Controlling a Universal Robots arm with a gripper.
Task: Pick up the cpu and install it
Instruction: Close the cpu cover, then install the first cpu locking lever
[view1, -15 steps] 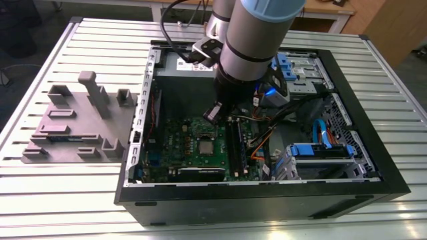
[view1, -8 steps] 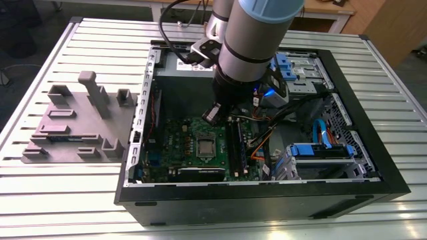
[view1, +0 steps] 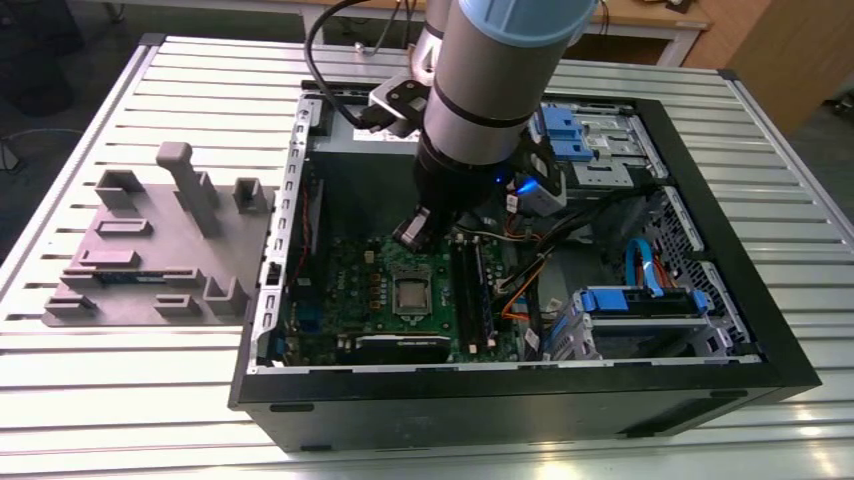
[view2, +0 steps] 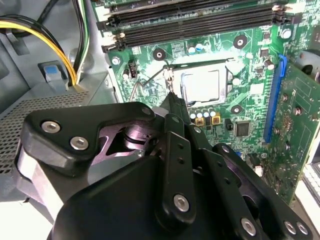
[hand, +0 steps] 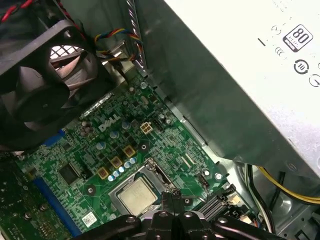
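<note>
While seated in its socket, cpu (view2: 201, 85), hand (view2: 172, 102) just beside, green motherboard (view2: 250, 55)

The cpu (view2: 201, 85) has a dull silver metal top, the board (hand: 95, 150) is glossy green, and the gripper (view2: 172, 107) is matt black.

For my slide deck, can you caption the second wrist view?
Gripper poised over a green motherboard, its tips beside the silver cpu seated in its socket.
</note>
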